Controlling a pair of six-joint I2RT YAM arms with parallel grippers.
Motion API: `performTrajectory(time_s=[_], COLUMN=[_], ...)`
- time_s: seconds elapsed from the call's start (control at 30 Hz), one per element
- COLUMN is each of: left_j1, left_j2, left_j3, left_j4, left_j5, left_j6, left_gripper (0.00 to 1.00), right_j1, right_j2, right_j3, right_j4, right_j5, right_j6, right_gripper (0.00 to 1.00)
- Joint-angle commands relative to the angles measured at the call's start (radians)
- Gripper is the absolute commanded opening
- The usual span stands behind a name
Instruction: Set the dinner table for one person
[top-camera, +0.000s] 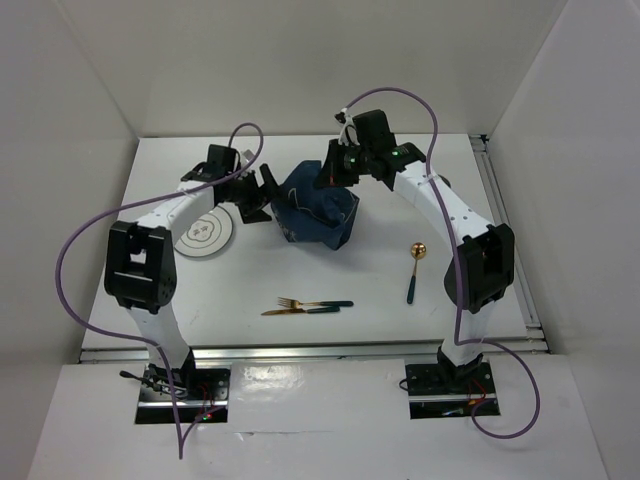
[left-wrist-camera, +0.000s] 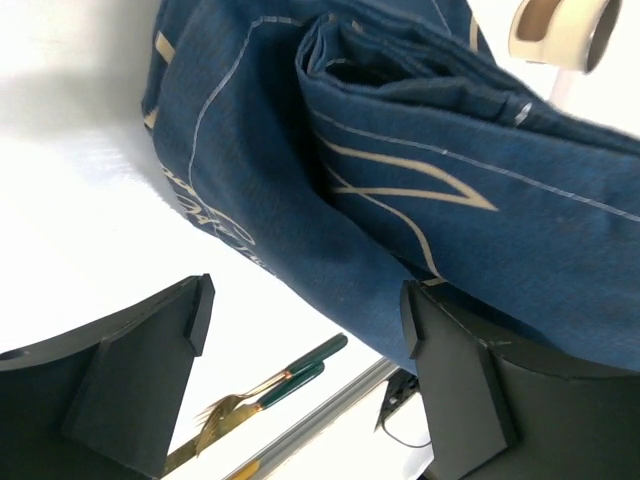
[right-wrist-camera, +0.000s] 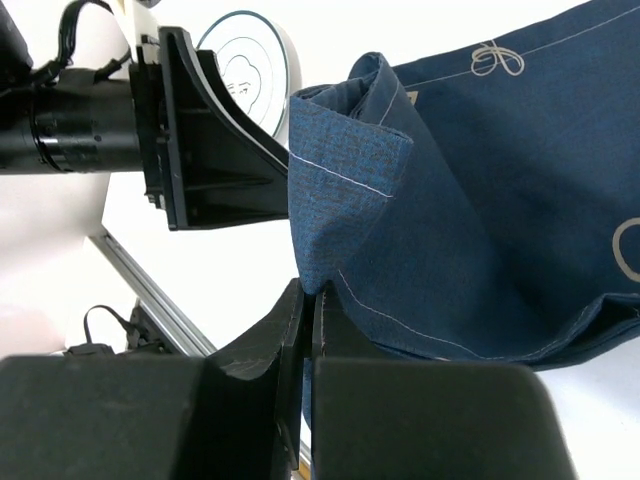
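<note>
Setting the large white rectangular dinner table (top-camera: 250, 280) with silver rails looks to be at an early stage. The navy-blue cloth placemat (top-camera: 318, 212) with pale line drawings sits bunched and folded over itself toward the table's far middle, not spread flat. The right gripper (right-wrist-camera: 308, 300) has its 2 fingers pressed together on a folded edge of the placemat, lifting it into a peak. The left gripper (left-wrist-camera: 308, 300) is spread wide just at the placemat's left side. The cloth's edge reaches in by 1 finger, but nothing is clamped. The round white plate (top-camera: 205, 232) with grey concentric rings lies on bare table left of the placemat, apart from it. The gold fork (top-camera: 315, 302) and gold knife (top-camera: 300, 311), both dark-green handled, lie together well nearer the arm bases than the placemat. The gold spoon (top-camera: 415, 265) with a dark-green handle is to the placemat's right and nearer the bases. By my judgement, nothing is in place yet. The placemat must be flattened, then the plate set on it and the 3 utensils laid beside it.
</note>
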Motion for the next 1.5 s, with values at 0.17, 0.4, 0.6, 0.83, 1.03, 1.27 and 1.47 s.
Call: performTrajectory(time_s=[0.17, 0.4, 0.6, 0.83, 1.03, 1.27, 1.47], left_j1=[-0.047, -0.048, 0.011, 0.052, 0.061, 0.061, 0.061], left_j2=[0.058, 0.086, 0.126, 0.068, -0.084, -0.132, -0.132], left_j3=[0.029, 0.066, 0.345, 0.564, 0.231, -0.113, -0.045], left_j4=[0.028, -0.003, -0.126, -0.236, -0.181, -0.048, -0.07], left_j5=[-0.025, -0.066, -0.078, -0.135, -0.158, -0.1, -0.1], left_j6=[-0.011, -0.021, 0.01, 0.048, 0.058, 0.024, 0.033], left_gripper=[0.9, 0.1, 0.0, 0.0, 0.0, 0.0, 0.0], right_j1=[0.012, 0.012, -0.043, -0.087, -0.107, -0.098, -0.098], right_j2=[-0.004, 0.005, 0.068, -0.011, -0.335, -0.528, -0.546], right_j3=[0.05, 0.059, 0.246, 0.215, -0.423, -0.875, -0.851], right_j4=[0.021, 0.021, 0.012, 0.085, 0.288, 0.31, 0.27], right_j5=[-0.005, 0.008, 0.021, 0.122, 0.284, 0.34, 0.349], right_j6=[-0.007, -0.007, -0.016, 0.016, 0.196, 0.332, 0.297], right_gripper=[0.0, 0.0, 0.0, 0.0, 0.0, 0.0, 0.03])
